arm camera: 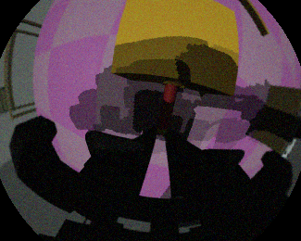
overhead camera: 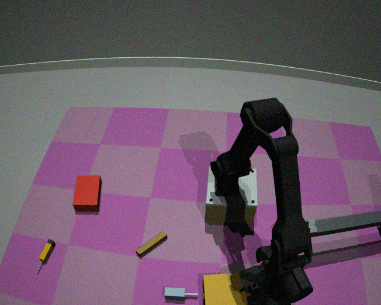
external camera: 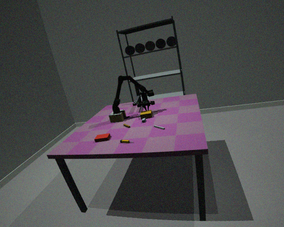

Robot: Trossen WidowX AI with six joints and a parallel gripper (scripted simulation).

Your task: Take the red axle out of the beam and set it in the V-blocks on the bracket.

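Observation:
The yellow beam (overhead camera: 221, 288) (external camera: 146, 114) (arm camera: 177, 20) is a block on the table, partly cut off at the bottom of the top view. The red axle (overhead camera: 248, 294) (arm camera: 169, 94) sticks out of its face towards my gripper; how much is still inside is hidden. My gripper (external camera: 146, 109) (arm camera: 161, 131) is shut on the axle's dark, shaded outer part, just outside the beam. A long grey bar (overhead camera: 352, 221) with a pale piece (overhead camera: 312, 226) at its end lies right of the arm in the top view; it may be the bracket, but no V-blocks can be made out.
A light-blue block with a pin (overhead camera: 175, 293) (external camera: 143, 120) lies near the beam. A brass bar (overhead camera: 151, 244) (external camera: 126, 125), a red block (overhead camera: 87, 191) (external camera: 102, 137), a yellow-handled tool (overhead camera: 46, 250) (external camera: 124, 141) and a white stick (external camera: 159, 127) lie farther off. The arm stands on a pale-topped base (overhead camera: 249, 187).

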